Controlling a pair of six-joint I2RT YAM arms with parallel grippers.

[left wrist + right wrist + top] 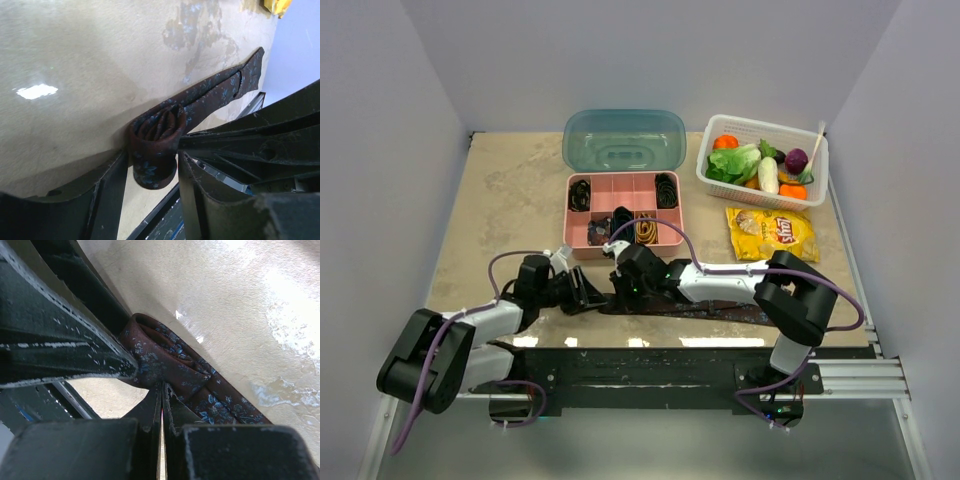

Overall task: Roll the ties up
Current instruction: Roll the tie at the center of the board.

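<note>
A dark brown-maroon tie with blue specks [710,310] lies along the table's near edge, its left end wound into a coil [155,135]; the flat tail [225,87] runs away to the right. My left gripper [588,293] is closing around the coil, one finger on each side. My right gripper [623,283] is shut, and its tips [162,386] press against the coil's folds [175,360] from the other side. Small black coils [579,193] and a gold coil [646,230] sit in the pink box.
The pink compartment box [620,205] stands just behind the grippers, its teal lid [624,140] raised behind it. A white basket [820,170] of toy vegetables is at the back right, with a yellow chips bag [772,232] in front of it. The table's near edge and black rail [650,355] lie just below the tie.
</note>
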